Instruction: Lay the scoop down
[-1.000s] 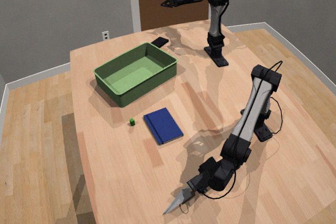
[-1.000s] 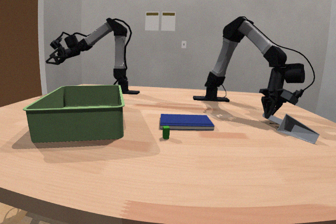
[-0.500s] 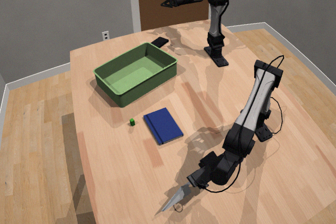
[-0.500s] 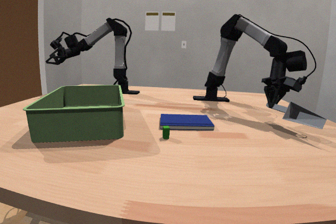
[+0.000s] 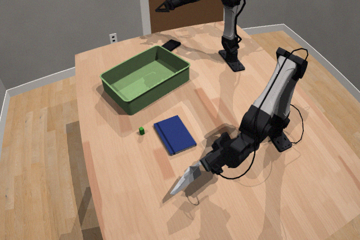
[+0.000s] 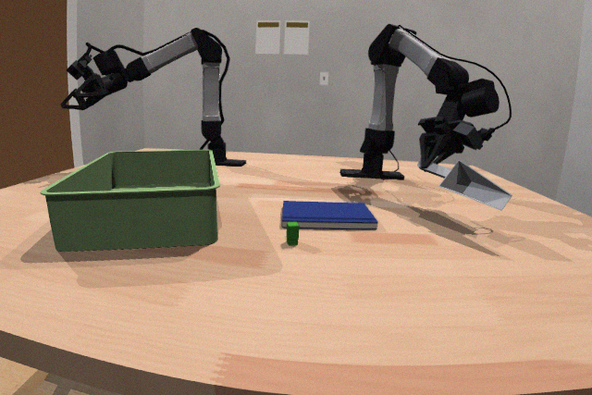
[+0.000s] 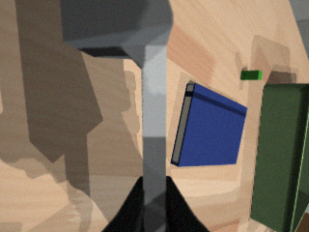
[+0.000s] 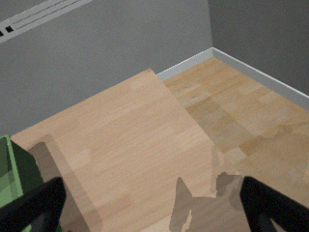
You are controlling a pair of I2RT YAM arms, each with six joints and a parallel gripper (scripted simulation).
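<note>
The grey scoop (image 5: 184,180) (image 6: 483,191) (image 7: 154,97) hangs tilted just above the table, its shadow apart below it. My left gripper (image 6: 425,166) (image 7: 154,185) is shut on its handle end. The blade points away from the gripper; I cannot tell surely which way its hollow faces. The green litter pan (image 5: 162,88) (image 6: 133,220) (image 7: 280,145) (image 8: 26,169) stands upright on the table, well apart from the scoop. My right gripper (image 5: 162,10) (image 6: 72,105) (image 8: 153,186) is open and empty, high above the table beyond the pan.
A blue notebook (image 5: 175,134) (image 6: 327,211) (image 7: 212,130) lies between scoop and pan. A small green block (image 5: 141,130) (image 6: 292,233) (image 7: 251,74) stands near the notebook and pan. A black flat object (image 5: 172,45) lies behind the pan.
</note>
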